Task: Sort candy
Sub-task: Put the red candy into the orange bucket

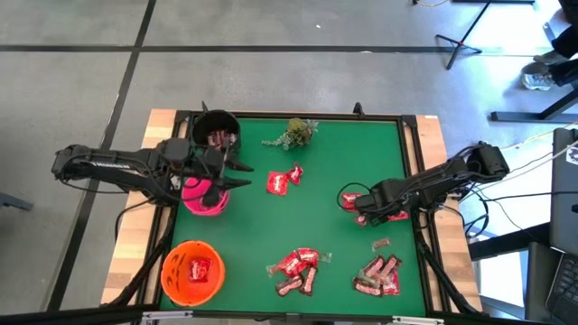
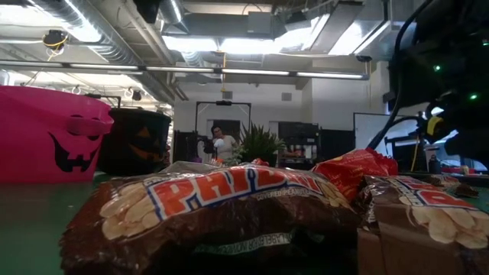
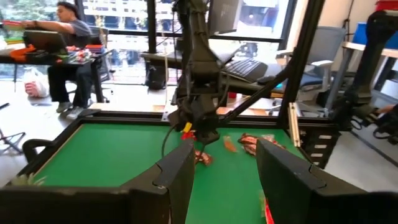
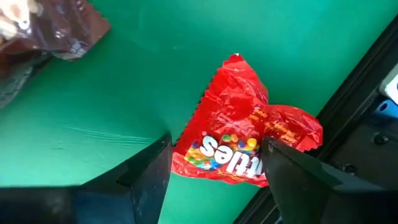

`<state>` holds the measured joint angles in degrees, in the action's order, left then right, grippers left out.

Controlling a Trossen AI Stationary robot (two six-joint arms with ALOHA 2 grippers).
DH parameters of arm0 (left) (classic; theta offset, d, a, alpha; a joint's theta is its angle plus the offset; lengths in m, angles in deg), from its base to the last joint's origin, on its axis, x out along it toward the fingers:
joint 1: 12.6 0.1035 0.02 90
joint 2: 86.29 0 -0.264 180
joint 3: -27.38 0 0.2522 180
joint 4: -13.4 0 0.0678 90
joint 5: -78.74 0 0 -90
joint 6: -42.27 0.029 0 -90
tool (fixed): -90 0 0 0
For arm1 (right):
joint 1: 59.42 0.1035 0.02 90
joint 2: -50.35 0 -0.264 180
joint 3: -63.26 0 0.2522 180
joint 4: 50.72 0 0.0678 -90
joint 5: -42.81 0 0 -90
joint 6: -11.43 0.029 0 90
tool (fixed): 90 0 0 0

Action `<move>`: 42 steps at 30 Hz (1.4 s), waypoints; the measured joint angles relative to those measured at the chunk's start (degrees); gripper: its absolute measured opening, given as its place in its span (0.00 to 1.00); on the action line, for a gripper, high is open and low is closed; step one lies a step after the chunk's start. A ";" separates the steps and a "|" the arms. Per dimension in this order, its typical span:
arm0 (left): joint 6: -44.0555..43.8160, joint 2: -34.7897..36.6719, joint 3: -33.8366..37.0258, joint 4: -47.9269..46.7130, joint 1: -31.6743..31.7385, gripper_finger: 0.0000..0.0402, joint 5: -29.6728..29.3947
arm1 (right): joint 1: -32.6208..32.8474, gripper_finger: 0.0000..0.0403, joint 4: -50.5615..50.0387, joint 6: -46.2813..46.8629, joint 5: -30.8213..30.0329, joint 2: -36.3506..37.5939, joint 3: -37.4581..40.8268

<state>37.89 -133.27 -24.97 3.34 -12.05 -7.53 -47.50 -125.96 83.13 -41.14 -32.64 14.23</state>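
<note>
The candy lies on the green mat: two red packets (image 1: 284,179) mid-table, a mixed heap (image 1: 298,269) and a brown-red heap (image 1: 379,275) near the front edge. My right gripper (image 1: 354,199) is open, low over a red Skittles packet (image 4: 239,134) that lies flat on the mat between its fingers (image 4: 152,171). My left gripper (image 1: 240,173) hovers open and empty (image 3: 225,180) above the pink bowl (image 1: 206,197), beside the black bowl (image 1: 217,134). An orange bowl (image 1: 192,271) holds one red packet. My right gripper comes at the red packet from above, one finger on either side of it. One crumpled corner (image 4: 298,127) runs in behind a finger; I cannot tell whether the fingers touch the packet. It lies flat on the mat.
A green sprig (image 1: 296,132) lies near the far edge. A single brown sweet (image 1: 381,244) sits alone by the right side, and a brown wrapper (image 4: 62,28) lies close to the right gripper. A black frame (image 1: 417,181) edges the mat. Brown bars (image 2: 214,206) fill the low view.
</note>
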 joint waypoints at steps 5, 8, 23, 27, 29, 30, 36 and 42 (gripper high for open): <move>0.02 0.00 0.00 0.35 -0.65 0.40 -0.95 | 0.00 0.48 0.47 -1.80 0.01 -0.66 -0.21; 0.02 0.00 0.00 0.36 -0.65 0.40 -1.68 | 0.02 0.33 -0.03 -3.35 -0.96 -0.65 -1.16; -0.15 0.17 0.00 3.04 -2.09 0.40 -1.20 | 0.11 0.03 -10.62 -11.64 -14.33 -0.73 -19.77; 0.01 0.17 0.00 2.46 -2.73 0.40 -1.18 | 0.11 0.02 -8.24 -16.58 -21.41 -0.71 -28.01; 1.12 0.17 -0.02 1.01 -2.88 0.40 -1.19 | 0.11 0.04 -3.68 -20.50 -25.70 -0.71 -31.75; 1.75 0.09 -0.02 0.02 -2.88 0.40 -1.25 | 0.11 0.04 -0.79 -22.96 -27.45 -0.69 -33.52; 1.99 -0.33 -0.02 -5.82 -2.88 0.40 -1.45 | 0.04 0.03 28.65 -44.82 -26.63 -0.62 -37.72; 4.87 -0.97 -0.02 -6.78 -4.20 0.40 -1.23 | -0.35 0.03 48.37 -57.41 -15.30 -0.62 -37.83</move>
<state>42.75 -134.25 -24.99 -3.44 -16.25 -8.76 -47.85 -77.59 25.72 -56.44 -33.26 -23.60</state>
